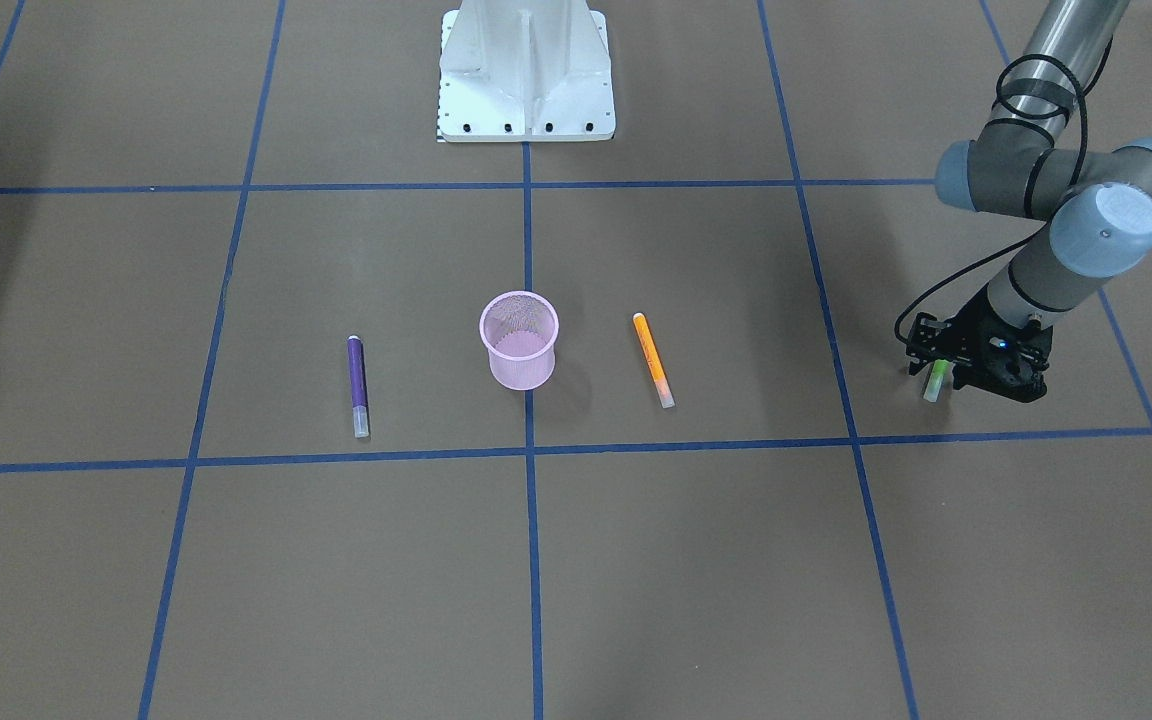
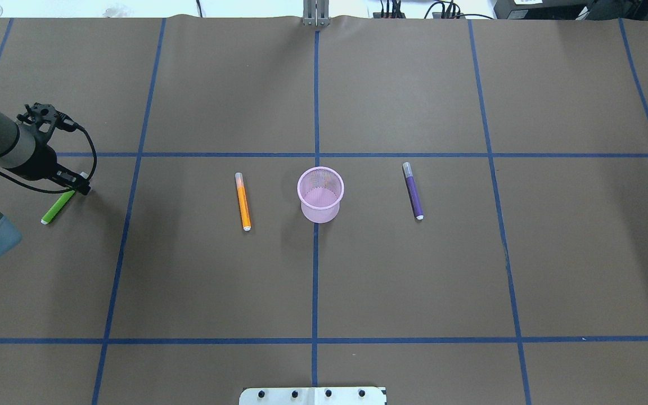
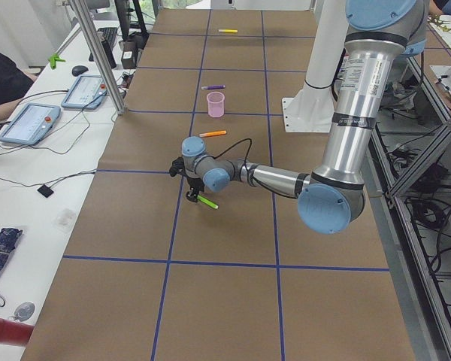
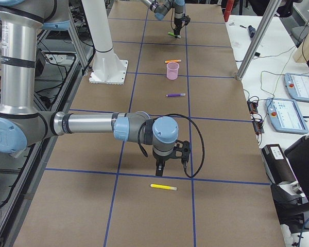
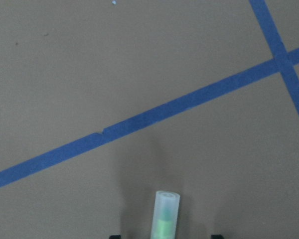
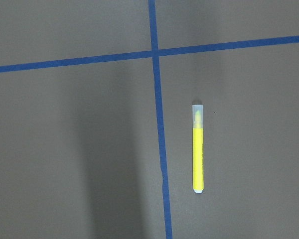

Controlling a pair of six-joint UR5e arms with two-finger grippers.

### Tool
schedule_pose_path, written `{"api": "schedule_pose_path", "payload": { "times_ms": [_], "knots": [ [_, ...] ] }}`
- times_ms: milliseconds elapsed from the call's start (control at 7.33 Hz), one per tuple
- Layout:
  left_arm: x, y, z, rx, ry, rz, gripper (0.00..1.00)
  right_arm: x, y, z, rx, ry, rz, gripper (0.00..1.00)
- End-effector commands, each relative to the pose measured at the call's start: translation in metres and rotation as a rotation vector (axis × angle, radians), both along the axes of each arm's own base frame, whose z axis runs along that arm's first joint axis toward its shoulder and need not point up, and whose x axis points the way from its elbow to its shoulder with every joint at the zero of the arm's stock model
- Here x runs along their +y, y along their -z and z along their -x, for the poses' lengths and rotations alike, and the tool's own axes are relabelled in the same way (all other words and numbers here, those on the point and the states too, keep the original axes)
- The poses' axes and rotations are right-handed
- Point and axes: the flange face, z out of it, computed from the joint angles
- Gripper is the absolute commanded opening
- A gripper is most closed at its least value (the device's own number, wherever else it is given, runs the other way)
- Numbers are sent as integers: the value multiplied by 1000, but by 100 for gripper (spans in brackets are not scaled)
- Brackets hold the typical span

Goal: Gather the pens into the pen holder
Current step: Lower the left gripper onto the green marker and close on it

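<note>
Brown taped table [image 2: 414, 281]: left gripper [image 2: 81, 187] stands open astride the green pen's [image 2: 57, 208] capped end, well off the pen holder [image 2: 320, 194], beyond the orange pen [image 2: 242, 201]; whether the right gripper [image 4: 159, 168] is open or closed cannot be told

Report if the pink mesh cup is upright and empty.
Upright and empty: the small pink wire-mesh cup stands mouth up, nothing inside; the orange pen and purple pen lie flat beside it.

Pen holder [image 2: 320, 194] upright, mouth uncovered, wide gaps to orange pen [image 2: 242, 201] and purple pen [image 2: 413, 190] — both lying flat
</note>
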Motion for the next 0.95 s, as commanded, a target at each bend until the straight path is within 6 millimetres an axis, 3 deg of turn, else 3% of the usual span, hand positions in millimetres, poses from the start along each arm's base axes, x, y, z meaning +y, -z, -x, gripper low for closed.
{"api": "schedule_pose_path", "payload": {
  "times_ms": [0,273,545,682,818],
  "knots": [
    [0,-1,0,-2,-4,-1,47,-1,1,0,0,0,-2,100],
    [0,0,0,-1,-3,-5,34,-4,4,0,4,1,-10,100],
    [2,-1,2,-2,-3,-3,0,-4,7,-1,4,-1,-16,100],
    [3,0,2,1,-3,-4,0,-4,12,0,-5,-3,-23,100],
    [3,14,3,23,-4,-14,0,-5,18,0,-6,-3,-32,100]
  ]
}}
